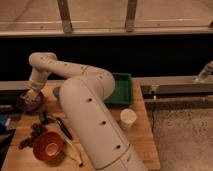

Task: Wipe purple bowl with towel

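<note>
The purple bowl (27, 103) sits at the far left of the wooden table (140, 140), dark and glossy. My gripper (31, 95) hangs at the end of the white arm, right over the bowl, with a pale yellowish towel (31, 93) at its tip inside the bowl. The arm's thick white links cross the middle of the view and hide part of the table.
An orange-red bowl (48, 146) stands at the front left. A green tray (120, 90) is at the back, a white cup (128, 117) to its right front. Dark grapes (34, 131), a black utensil (60, 125) and a banana (75, 152) lie nearby.
</note>
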Robot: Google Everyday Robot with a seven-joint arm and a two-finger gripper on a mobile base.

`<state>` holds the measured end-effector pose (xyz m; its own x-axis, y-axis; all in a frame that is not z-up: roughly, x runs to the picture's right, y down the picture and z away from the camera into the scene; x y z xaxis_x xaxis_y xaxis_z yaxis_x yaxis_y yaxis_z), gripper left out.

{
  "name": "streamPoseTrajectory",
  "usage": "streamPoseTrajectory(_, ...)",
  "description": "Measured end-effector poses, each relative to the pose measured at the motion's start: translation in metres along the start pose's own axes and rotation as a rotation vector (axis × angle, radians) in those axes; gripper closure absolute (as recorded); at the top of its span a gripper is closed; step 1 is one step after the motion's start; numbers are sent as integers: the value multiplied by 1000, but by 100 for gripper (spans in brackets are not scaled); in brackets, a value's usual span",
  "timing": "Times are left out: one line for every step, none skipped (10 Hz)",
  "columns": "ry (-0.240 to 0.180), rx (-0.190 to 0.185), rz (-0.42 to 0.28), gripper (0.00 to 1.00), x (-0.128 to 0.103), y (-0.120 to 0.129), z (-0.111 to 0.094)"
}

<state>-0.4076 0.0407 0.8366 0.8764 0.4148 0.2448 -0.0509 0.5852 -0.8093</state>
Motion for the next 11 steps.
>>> streamPoseTrajectory(7, 18, 10, 100, 1, -8, 0)
streamPoseTrajectory(12, 30, 14, 100, -1, -14, 3)
streamPoseTrajectory(18, 46, 12, 100, -8, -22, 9)
streamPoseTrajectory(20, 54, 11, 100, -12, -28, 13)
streamPoseTrajectory(26, 60, 4, 100, -21, -33, 19)
streamPoseTrajectory(27, 60, -6, 100, -29, -35, 24)
streamPoseTrajectory(28, 59, -18, 100, -34, -35, 27)
streamPoseTrajectory(25, 59, -30, 100, -39, -36, 28)
streamPoseTrajectory(22, 57, -46, 100, -43, -35, 28)
streamPoseTrajectory(21, 50, -61, 100, -47, -30, 30)
streamPoseTrajectory(21, 36, -84, 100, -51, -19, 32)
